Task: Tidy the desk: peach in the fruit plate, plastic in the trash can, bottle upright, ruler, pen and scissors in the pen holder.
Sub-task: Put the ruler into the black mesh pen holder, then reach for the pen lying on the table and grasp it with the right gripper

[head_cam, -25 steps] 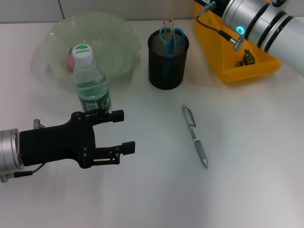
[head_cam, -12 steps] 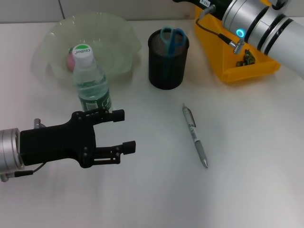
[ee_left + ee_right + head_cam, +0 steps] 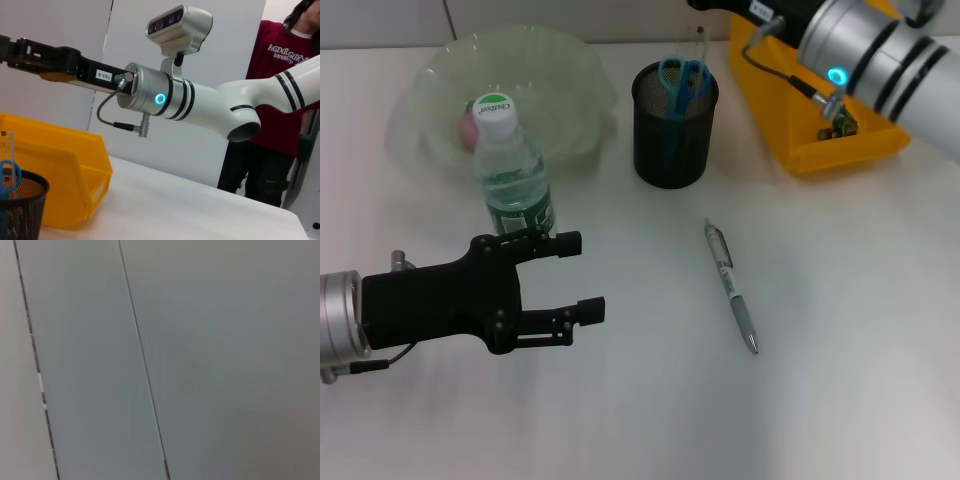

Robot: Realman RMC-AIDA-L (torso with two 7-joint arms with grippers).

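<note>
Nearest, left pincer [image 3: 582, 275]: hovered low over the desk [image 3: 840, 380], fingers spread apart, holding nothing.
Pen [image 3: 731, 286]: lay flat on the desk, well apart from the left pincer.
Bottle [image 3: 510, 170]: stood upright with its green cap on, just in front of the fruit plate [image 3: 570, 80].
Peach [image 3: 469, 125]: sat in the fruit plate, partly hidden behind the bottle.
Pen holder [image 3: 673, 125]: held the blue-handled scissors [image 3: 680, 78] and a clear ruler [image 3: 700, 50].
Trash can [image 3: 820, 140]: yellow, beside the pen holder.
Right pincer: out of sight; only its arm [image 3: 880, 55] reached over the trash can, so cannot tell.

pen [image 3: 731, 287] flat on desk | bottle [image 3: 510, 170] upright | scissors [image 3: 681, 80] in holder [image 3: 672, 140]
</note>
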